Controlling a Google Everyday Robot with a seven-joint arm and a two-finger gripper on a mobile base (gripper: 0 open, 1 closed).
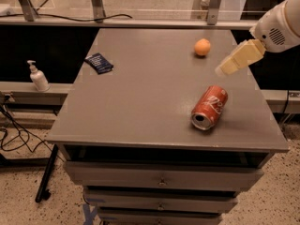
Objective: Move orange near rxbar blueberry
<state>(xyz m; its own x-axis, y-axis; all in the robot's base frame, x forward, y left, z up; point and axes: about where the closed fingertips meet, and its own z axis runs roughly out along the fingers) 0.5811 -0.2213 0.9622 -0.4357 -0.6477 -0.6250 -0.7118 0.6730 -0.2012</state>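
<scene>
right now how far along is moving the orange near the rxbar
Nothing done yet: the orange sits far right on the table, well apart from the rxbar blueberry at the far left. In hand: the gripper hovers just right of the orange, not touching it. Left: grasp it, carry it across, set it beside the bar.
</scene>
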